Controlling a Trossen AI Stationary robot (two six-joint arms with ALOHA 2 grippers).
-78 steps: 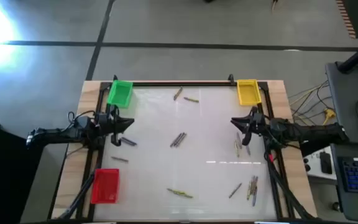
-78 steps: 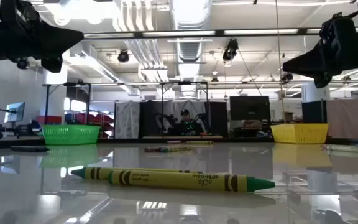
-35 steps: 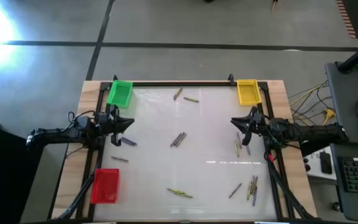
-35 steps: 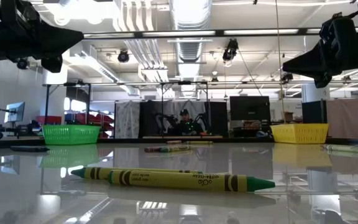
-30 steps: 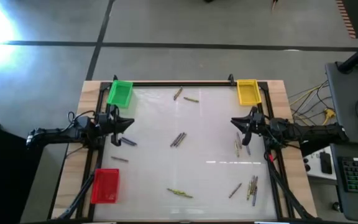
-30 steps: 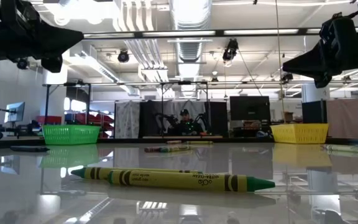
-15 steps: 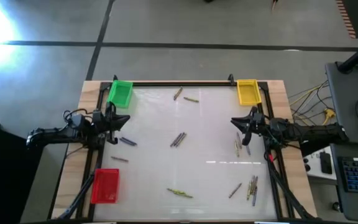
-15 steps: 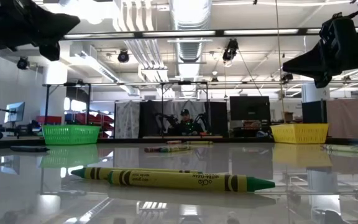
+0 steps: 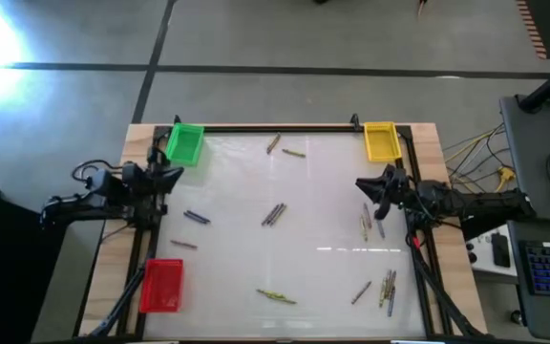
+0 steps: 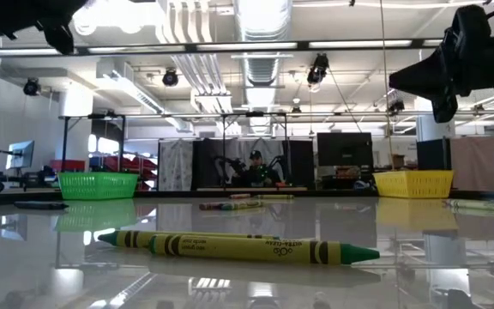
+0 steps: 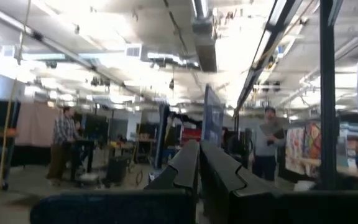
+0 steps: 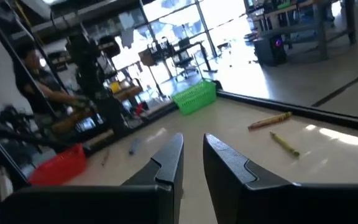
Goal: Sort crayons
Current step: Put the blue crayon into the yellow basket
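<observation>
Several thin crayons lie flat and scattered on the white table: a blue pair [image 9: 196, 217], a brownish one [image 9: 183, 245], three greyish ones [image 9: 274, 214], two at the far side [image 9: 273, 143], two yellow-green ones [image 9: 277, 297] near the front, which also show in the low view [image 10: 238, 246], and clusters at the right [image 9: 368, 223] [image 9: 388, 287]. My left gripper [image 9: 168, 175] hangs shut and empty over the table's left edge, near the green bin [image 9: 183, 143]. My right gripper [image 9: 364, 183] hangs slightly open and empty above the right-hand crayons.
A yellow bin [image 9: 381, 140] stands at the far right corner and a red bin [image 9: 162, 286] at the near left. A black frame [image 9: 275, 128] runs round the table. People stand in the room behind. The table's middle is bare between the crayons.
My left gripper has drawn back toward the table's left edge and a little toward the far edge, rising and tipping up until it looks level into the room. My right gripper has risen slightly. The crayons have not moved.
</observation>
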